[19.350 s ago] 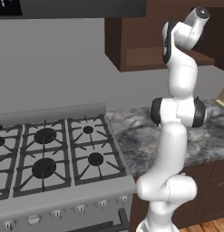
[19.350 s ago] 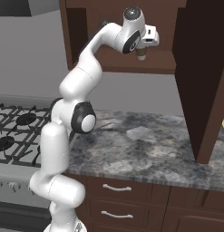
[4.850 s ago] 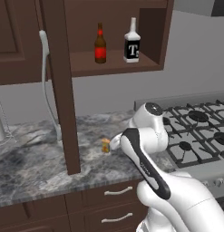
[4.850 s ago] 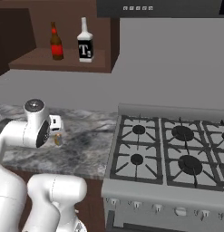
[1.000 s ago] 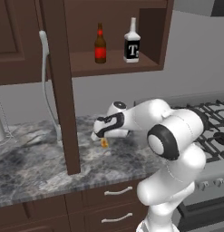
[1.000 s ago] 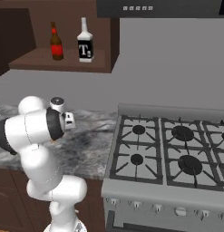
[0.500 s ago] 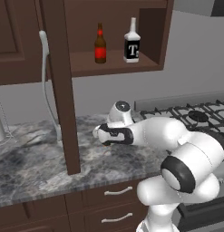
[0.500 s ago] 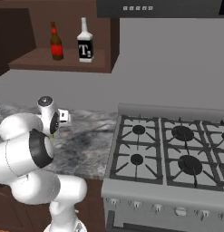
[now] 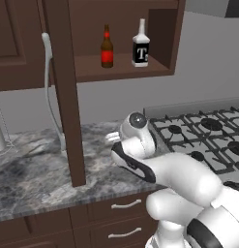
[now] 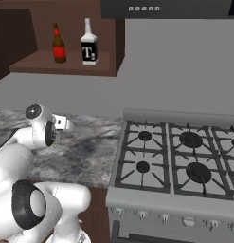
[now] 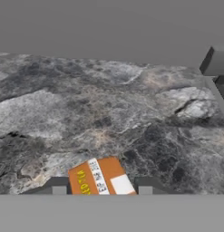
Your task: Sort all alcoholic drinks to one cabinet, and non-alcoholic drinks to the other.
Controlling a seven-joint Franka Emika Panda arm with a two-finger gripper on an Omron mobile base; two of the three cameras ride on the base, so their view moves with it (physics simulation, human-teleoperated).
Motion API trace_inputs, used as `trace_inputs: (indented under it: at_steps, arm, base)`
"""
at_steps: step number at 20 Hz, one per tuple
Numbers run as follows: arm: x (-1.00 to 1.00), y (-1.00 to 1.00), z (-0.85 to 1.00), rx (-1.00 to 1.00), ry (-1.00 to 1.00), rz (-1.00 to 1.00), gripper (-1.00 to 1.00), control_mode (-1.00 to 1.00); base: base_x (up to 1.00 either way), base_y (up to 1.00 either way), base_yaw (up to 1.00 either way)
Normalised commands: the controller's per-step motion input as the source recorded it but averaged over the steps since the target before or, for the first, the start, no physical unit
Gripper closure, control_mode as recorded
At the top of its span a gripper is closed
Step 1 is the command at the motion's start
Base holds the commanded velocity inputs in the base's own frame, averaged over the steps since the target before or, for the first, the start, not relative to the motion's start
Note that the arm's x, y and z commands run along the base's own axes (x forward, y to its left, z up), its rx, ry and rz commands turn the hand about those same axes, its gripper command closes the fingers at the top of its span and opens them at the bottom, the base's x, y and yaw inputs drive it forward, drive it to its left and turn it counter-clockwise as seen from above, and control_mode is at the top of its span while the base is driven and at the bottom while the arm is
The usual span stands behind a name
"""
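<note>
Your end effector point(image 11: 102, 189) has its two fingers either side of the orange can point(image 11: 100, 177), gripping it just above the marble bench point(image 11: 109, 104) (bottles sit on the cabinet shelf).

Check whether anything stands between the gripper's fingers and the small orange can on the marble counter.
Nothing visible does. In the hand view the small orange can sits directly between the two dark fingers, which flank it on either side above the grey marble counter. Whether they touch it cannot be told.
</note>
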Motion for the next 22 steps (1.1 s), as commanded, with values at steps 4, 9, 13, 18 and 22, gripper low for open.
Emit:
trace_inputs:
  at_steps: [4, 9, 13, 18, 22]
  arm:
    - [-0.44, -0.22, 0.49, 0.00, -0.14, -0.10, 1.00, -1.00]
    - [-0.42, -0.21, 0.50, 0.00, -0.13, -0.08, 1.00, -1.00]
    - [-0.36, -0.23, 0.53, 0.00, -0.09, -0.06, 1.00, -1.00]
    - [-0.32, -0.22, 0.52, 0.03, -0.04, -0.04, 1.00, -1.00]
    - [-0.30, -0.24, 0.47, 0.07, 0.00, 0.00, 1.00, -1.00]
  base:
    - [0.00, 0.00, 0.00]
    - [0.00, 0.00, 0.00]
    - [0.00, 0.00, 0.00]
    - [0.00, 0.00, 0.00]
    - [0.00, 0.00, 0.00]
